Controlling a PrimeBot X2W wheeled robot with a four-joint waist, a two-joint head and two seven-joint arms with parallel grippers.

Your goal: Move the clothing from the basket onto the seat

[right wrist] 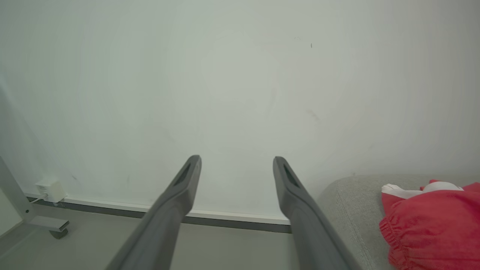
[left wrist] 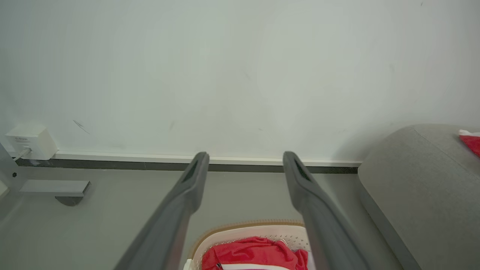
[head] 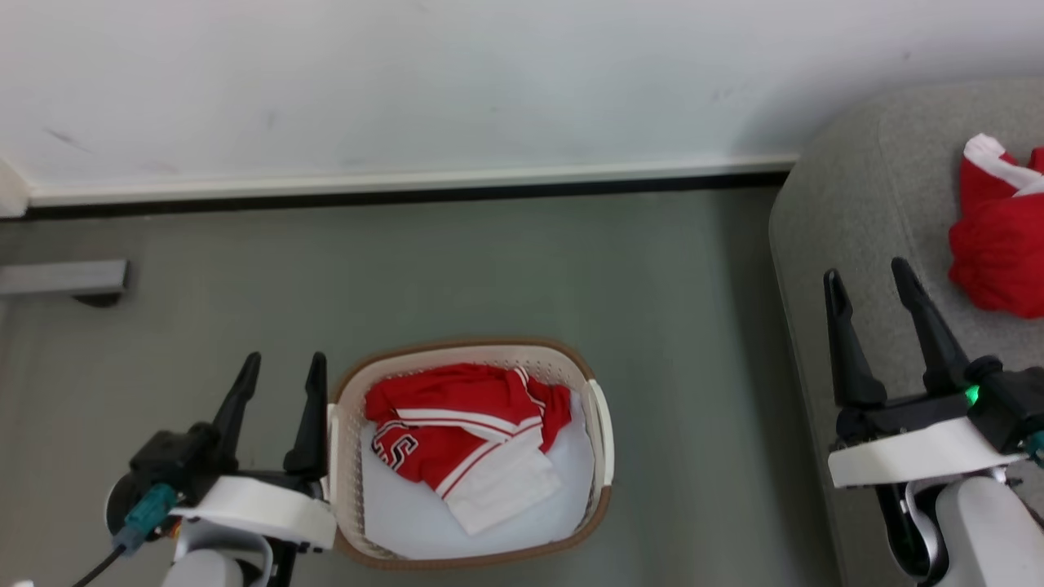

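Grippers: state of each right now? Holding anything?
Left gripper: open, holding nothing, beside the basket.
Right gripper: open, holding nothing.

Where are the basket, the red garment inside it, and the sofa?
basket (head: 457, 356): head view, perforated back wall.
red garment (head: 440, 393): head view, red upper fold.
sofa (head: 856, 204): head view, bare grey upholstery near its rounded corner.
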